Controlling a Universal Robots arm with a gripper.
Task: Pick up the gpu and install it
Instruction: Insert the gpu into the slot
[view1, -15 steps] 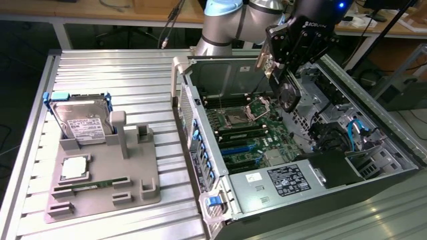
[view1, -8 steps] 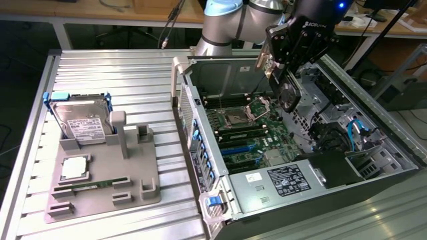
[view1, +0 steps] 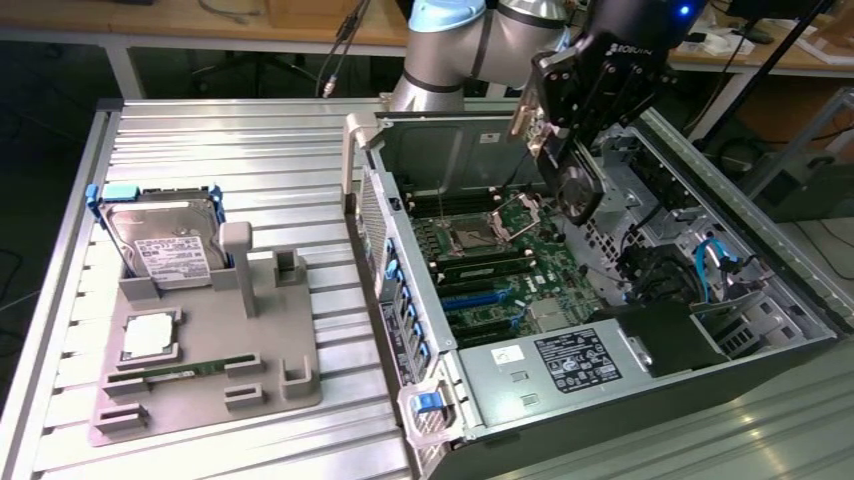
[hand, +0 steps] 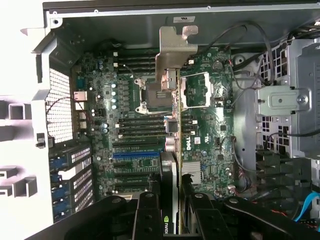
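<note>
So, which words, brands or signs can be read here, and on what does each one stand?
"ROB…", rest unclear: white letters on the gripper, exterior view.
Green eye-shaped logo and "NVIDIA": on the gpu held in the gripper.
"DELL", likely: on the motherboard.
Too small to read: white labels on the hard drive and the power supply.

I see the gpu (hand: 176, 125) edge-on above the open case (hand: 125, 25); its face with the fan shows in the exterior view. Its near end is hidden between the fingers (hand: 149, 212) of the gripper (hand: 172, 197) and cut off at the picture's edge. It masks part of the motherboard inside the case. The power supply label (view1: 577, 358) inside the case is too small to read.
</note>
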